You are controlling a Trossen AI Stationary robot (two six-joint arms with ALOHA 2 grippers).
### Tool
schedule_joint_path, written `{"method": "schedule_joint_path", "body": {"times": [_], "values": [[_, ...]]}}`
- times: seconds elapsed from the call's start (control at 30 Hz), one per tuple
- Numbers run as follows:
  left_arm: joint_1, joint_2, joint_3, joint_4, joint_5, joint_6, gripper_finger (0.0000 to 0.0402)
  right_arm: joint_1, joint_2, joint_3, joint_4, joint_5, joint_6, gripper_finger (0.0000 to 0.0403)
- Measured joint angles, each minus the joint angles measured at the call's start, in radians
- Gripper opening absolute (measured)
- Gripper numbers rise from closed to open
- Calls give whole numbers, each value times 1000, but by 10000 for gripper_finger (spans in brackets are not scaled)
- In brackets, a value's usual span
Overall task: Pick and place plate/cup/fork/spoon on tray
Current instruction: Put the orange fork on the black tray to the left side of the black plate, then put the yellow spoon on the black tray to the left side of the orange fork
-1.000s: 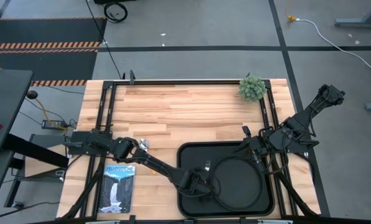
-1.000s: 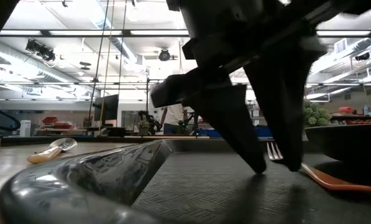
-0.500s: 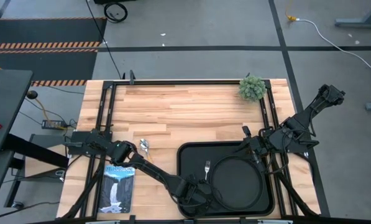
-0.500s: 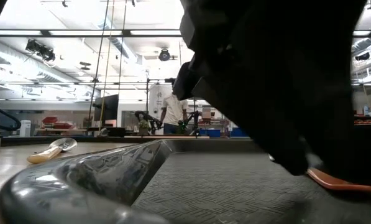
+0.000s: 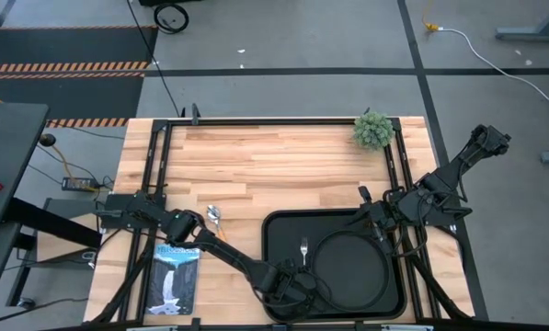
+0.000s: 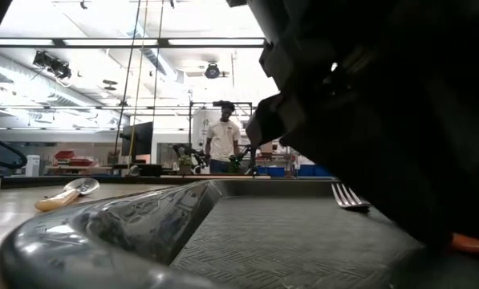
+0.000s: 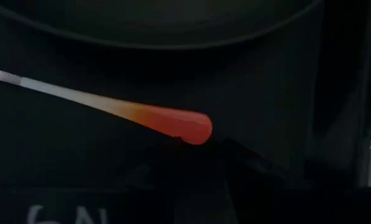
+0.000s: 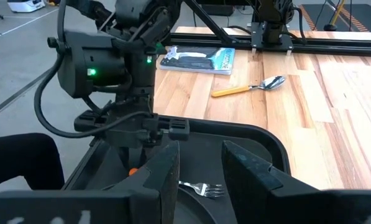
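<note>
The black tray [image 5: 267, 248] lies at the table's near right. The round black plate [image 5: 357, 268] sits on it, toward its right side. The fork [image 5: 303, 248] lies flat on the tray's floor left of the plate, its tines [image 6: 350, 197] toward the far edge and its reddish handle end [image 7: 188, 126] toward my left gripper [image 5: 291, 283]. That gripper hangs low over the tray's near left part. The spoon [image 5: 212, 214] lies on the wood left of the tray. My right gripper [image 8: 201, 168] is open and empty over the tray's far right rim. The cup does not show.
A book [image 5: 175, 276] lies at the table's near left, and a small green plant [image 5: 373, 129] stands at the far right. Bare wood runs along the table's far half. A person [image 6: 223, 144] stands in the room beyond.
My left gripper has drawn back from the fork toward the table's near edge and now fills most of the low view. The fork stays flat on the tray but has shifted and turned slightly.
</note>
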Motion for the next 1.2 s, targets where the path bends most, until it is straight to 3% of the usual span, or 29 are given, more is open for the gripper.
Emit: {"method": "schedule_joint_path", "body": {"times": [0.27,0.43,0.53,0.8,1.0,1.2], "values": [[1,-5,9,-35,37,0,126,0,0,0,0,0,0,128],[7,-4,134,-227,96,-31,112,0,0,0,0,0,0,128],[6,-5,217,-420,58,-107,98,0,0,0,0,0,0,128],[-3,-72,180,-653,-16,-129,43,0,0,0,0,0,0,128],[-20,-76,179,-724,-48,-109,7,0,0,0,2,0,15,128],[-38,-78,179,-819,-80,-110,11,0,1,0,3,0,11,128]]}}
